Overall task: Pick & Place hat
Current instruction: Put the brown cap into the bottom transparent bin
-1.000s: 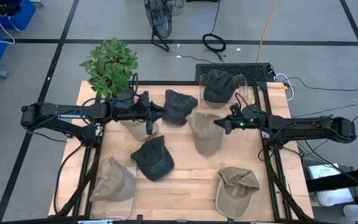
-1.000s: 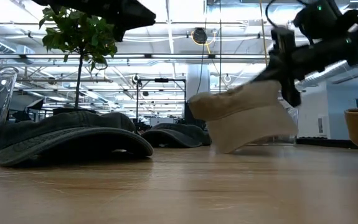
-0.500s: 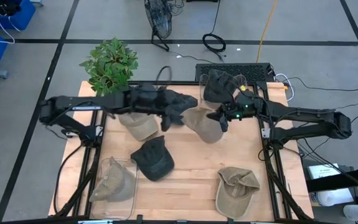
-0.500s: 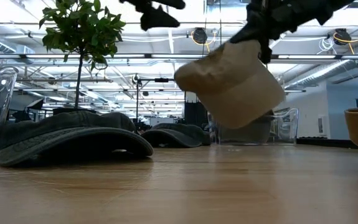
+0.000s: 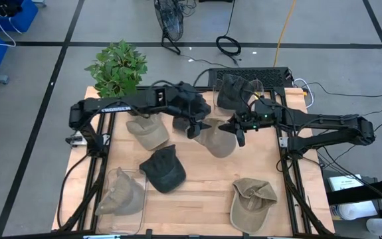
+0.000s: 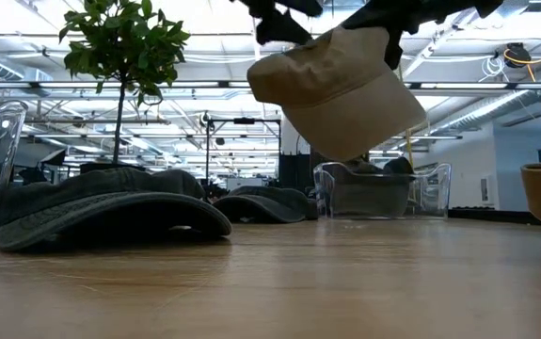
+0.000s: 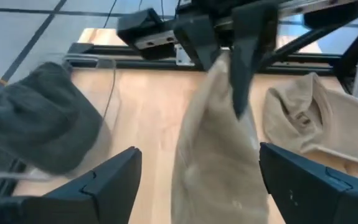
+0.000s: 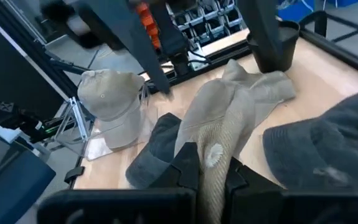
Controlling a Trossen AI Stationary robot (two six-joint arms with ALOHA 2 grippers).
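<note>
Tan hat [image 5: 218, 141], soft woven cloth with a rounded crown and a small eyelet, hangs limp and folded, lifted off the bench [image 5: 204, 192] at frame centre in the high view; in the low view it floats clear of the wood at upper centre [image 6: 341, 89]. Right gripper [image 5: 238, 130] has its fingers clamped on the hat's edge; the right wrist view shows the cloth pinched between the dark fingers [image 8: 188, 168] and draping away from them. Left gripper [image 5: 196, 127] sits just beside the hat on its left, fingers apart; in the left wrist view the hat [image 7: 219, 155] hangs between the two spread fingers [image 7: 107, 180], contact not clear, picture blurred.

Around it on the pale wooden slat bench: dark grey hat [image 5: 163, 169] lower centre-left, floppy with a stiff brim; second tan hat [image 5: 253, 202] lower right, lying open side up; another tan hat [image 5: 148, 133] left of centre, partly under the left arm; a tan hat in a clear plastic bin [image 5: 120, 196] at lower left; a dark hat in a clear bin [image 5: 236, 91] at upper centre-right. One more dark hat at upper centre is mostly hidden by the left arm. Leafy potted plant [image 5: 119, 72] at upper left of the bench.
</note>
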